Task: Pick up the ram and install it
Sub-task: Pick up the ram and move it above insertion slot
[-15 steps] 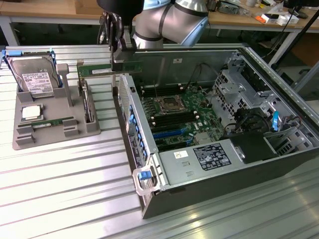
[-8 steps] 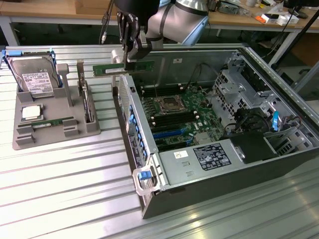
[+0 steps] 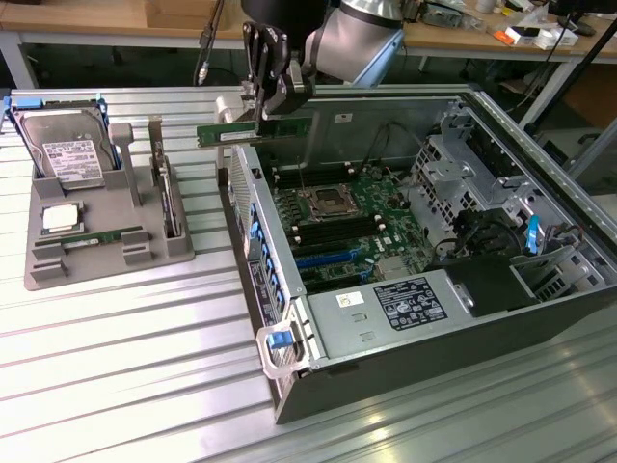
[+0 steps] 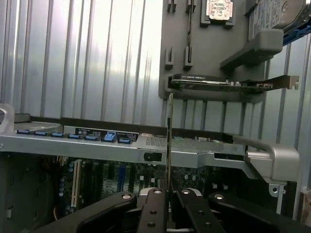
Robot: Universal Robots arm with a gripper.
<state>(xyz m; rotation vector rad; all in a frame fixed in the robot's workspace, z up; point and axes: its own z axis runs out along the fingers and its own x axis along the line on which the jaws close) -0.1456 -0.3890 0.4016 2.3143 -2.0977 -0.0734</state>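
The gripper (image 3: 258, 111) hangs over the far left corner of the open case (image 3: 318, 381). Its fingers (image 4: 155, 208) are closed tight on the ram (image 3: 227, 133). The ram is in the air, held level and standing on its long edge, and it crosses above the case's left wall. One end sticks out past the wall towards the exterior view's left, and the other reaches in over the motherboard (image 3: 337, 227), well clear of it. In the wrist view the ram (image 4: 169, 141) shows edge-on as a thin line running out from between the fingers (they pinch it at about its middle). Beneath it on the motherboard lie the socket (image 3: 323, 201) and, nearer, the black and blue slots (image 3: 333, 258).

Left of the case on the ribbed table (image 3: 125, 367) sits a gray tray (image 3: 106, 265). It carries a hard drive (image 3: 69, 154) at its far end, a square processor (image 3: 60, 218) nearer, a second green stick (image 3: 96, 237) standing on its long edge in a near slot, and a card (image 3: 169, 198) standing on edge along its right side.
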